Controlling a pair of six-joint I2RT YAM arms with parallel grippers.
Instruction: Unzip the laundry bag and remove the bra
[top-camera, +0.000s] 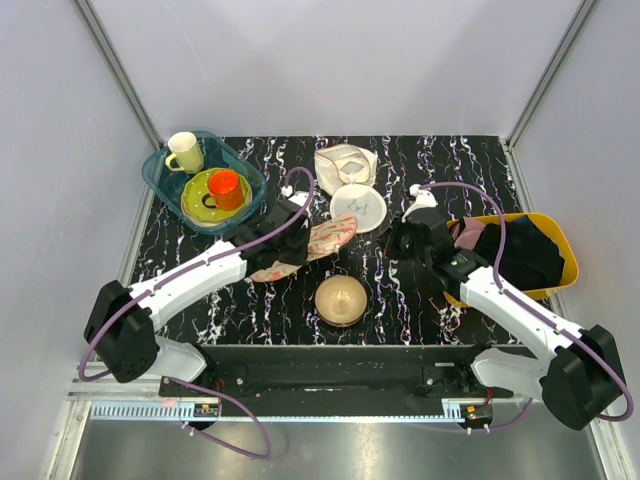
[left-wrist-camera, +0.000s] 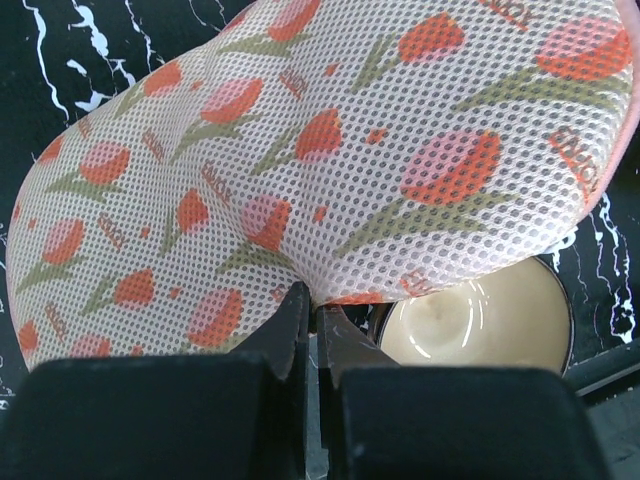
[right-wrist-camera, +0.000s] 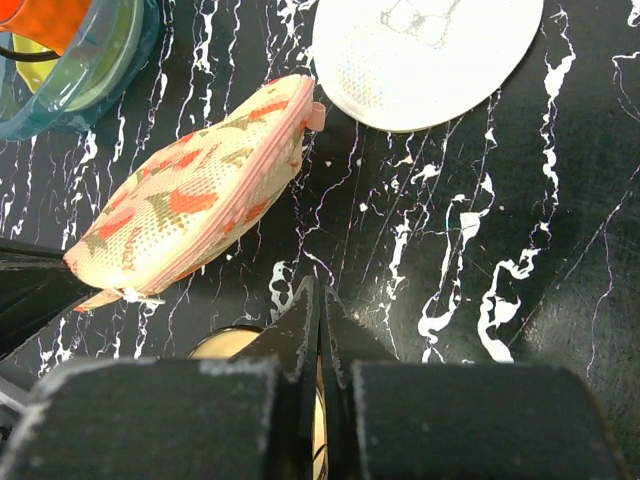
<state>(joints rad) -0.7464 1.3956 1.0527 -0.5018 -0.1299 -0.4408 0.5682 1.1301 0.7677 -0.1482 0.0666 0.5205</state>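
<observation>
Left of tabletop (top-camera: 400, 290) centre: laundry bag (top-camera: 325, 238), hem pinched in left claw (left-wrist-camera: 308, 300), pressed together on it. Zip seam (right-wrist-camera: 245, 185) judged fully closed; unzipping and bra removal both outstanding. Mind bowl (top-camera: 341, 300) toward near edge. Bare room right of bag. Right claw (right-wrist-camera: 320, 298) pressed together, empty, above bare tabletop. Keep off yellow bin (top-camera: 555, 235) at right edge.

The only writing is on the bag (left-wrist-camera: 330, 150): one short word in small brown capital letters, printed many times between the red flowers on the mesh. In the left wrist view, the copies near the right edge seem to end in "OOL". The whole word is too blurred to read surely.
</observation>
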